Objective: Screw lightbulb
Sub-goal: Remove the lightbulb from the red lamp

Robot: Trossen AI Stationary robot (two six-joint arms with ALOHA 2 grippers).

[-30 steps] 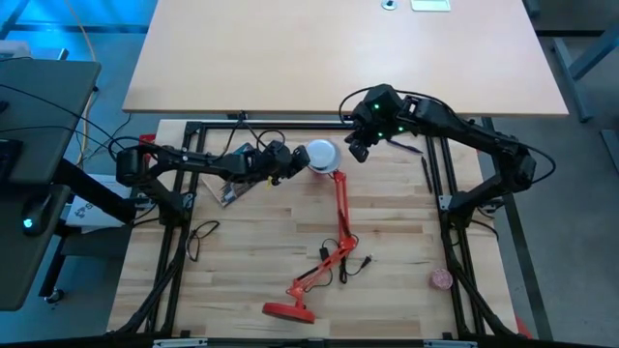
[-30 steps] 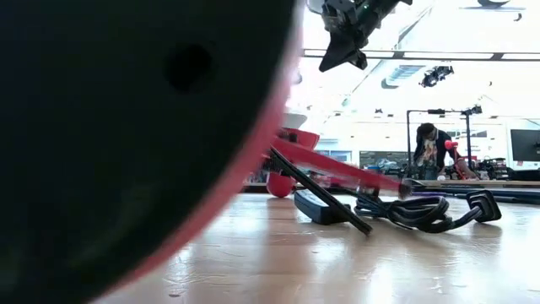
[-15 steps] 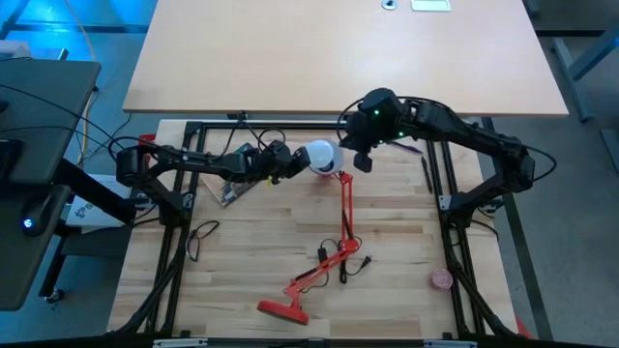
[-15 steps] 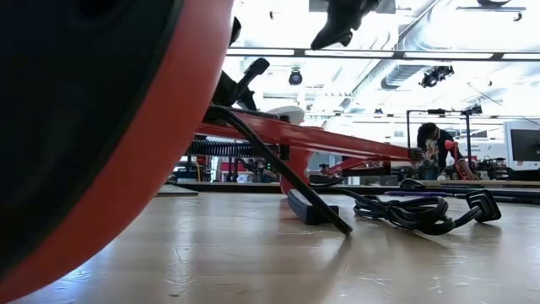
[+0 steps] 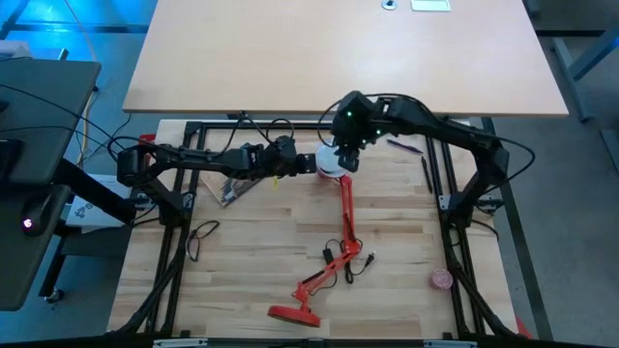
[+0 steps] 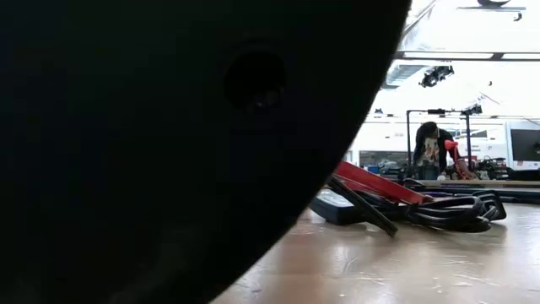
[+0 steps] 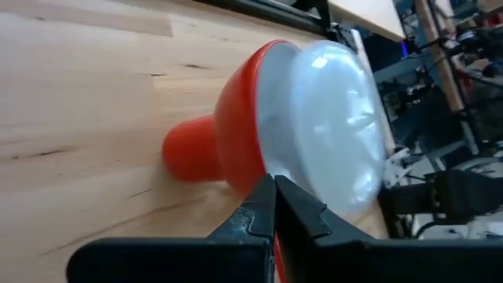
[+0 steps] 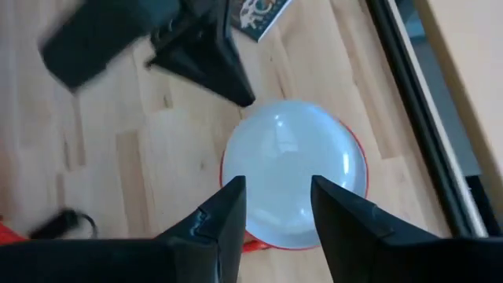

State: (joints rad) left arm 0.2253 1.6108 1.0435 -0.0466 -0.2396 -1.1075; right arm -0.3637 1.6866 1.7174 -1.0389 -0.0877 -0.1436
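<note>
Directly ahead of the right claw (image 8: 273,206), its fingers parted, the lightbulb (image 8: 295,170) sits dome outward in the red lamp shade (image 7: 236,145), axis toward the claw. The left claw is closed on the shade's rim.

You see a pale wood tabletop (image 5: 242,261) with a second, lighter table (image 5: 338,58) beyond it on grey floor (image 5: 580,145). Across the bright room, strip lights (image 6: 472,56) hang overhead and a person (image 6: 432,148) stands bent over.
</note>
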